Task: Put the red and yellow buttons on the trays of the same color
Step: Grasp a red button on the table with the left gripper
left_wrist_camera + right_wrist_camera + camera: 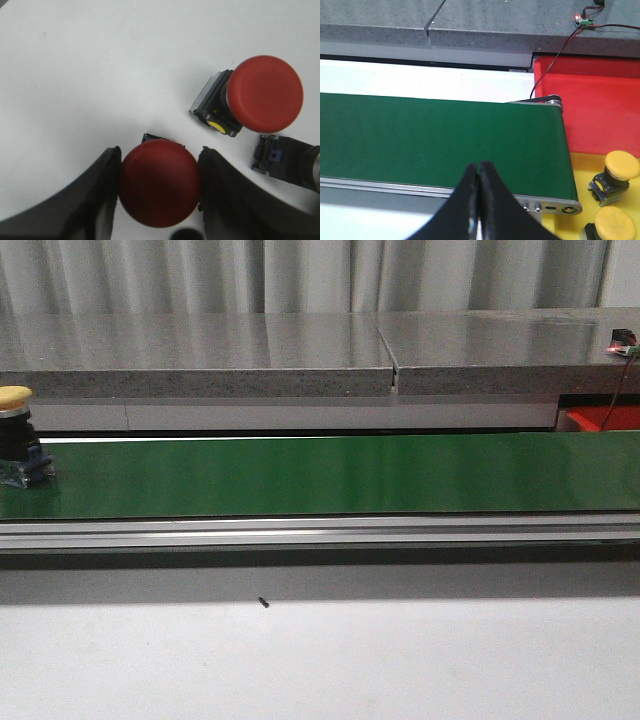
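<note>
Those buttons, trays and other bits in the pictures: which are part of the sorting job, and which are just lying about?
Part of the job:
red button between the left gripper fingers
second red button
yellow button on the green belt
yellow buttons on the yellow tray
red tray

Lying about:
circuit board
black speck

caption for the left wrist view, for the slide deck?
Left gripper closed on a red button over the white surface, with a second red button standing upright nearby.

One button (17,435) on the belt's (330,475) left end.
</note>
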`<state>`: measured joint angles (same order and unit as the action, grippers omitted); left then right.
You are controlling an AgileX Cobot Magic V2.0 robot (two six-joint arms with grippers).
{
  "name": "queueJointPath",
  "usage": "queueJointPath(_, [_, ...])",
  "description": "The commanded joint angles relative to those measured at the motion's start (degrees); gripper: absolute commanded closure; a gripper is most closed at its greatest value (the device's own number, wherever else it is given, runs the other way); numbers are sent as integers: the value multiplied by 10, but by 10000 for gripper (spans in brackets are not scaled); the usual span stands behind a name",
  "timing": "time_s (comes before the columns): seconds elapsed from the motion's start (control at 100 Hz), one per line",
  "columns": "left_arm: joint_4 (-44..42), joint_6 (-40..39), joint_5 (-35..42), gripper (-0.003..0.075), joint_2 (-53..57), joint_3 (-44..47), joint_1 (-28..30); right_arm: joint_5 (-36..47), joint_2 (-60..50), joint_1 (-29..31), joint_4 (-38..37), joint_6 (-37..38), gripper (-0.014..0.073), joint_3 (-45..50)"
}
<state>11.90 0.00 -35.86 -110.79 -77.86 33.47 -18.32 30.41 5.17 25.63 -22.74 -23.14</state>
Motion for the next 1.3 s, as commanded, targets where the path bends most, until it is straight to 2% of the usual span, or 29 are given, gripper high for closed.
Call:
queueJointPath(0.0, [5,0,11,521,41,-18,2,35,-1,0,1,-4,659,-15])
queueJointPath(0.4, [4,0,-47,520,197,-10,0,35,-1,0,2,-4,659,-15])
queueJointPath(0.64, [7,0,-38,521,284,40,-70,35,-1,0,2,-4,659,-15])
queueJointPath(0.93, [-2,0,-16,520,280,80,-179,35,-1,0,2,-4,659,-15])
queueJointPath(1.29, [-14,0,29,520,262,134,-191,35,-1,0,2,-4,659,-15])
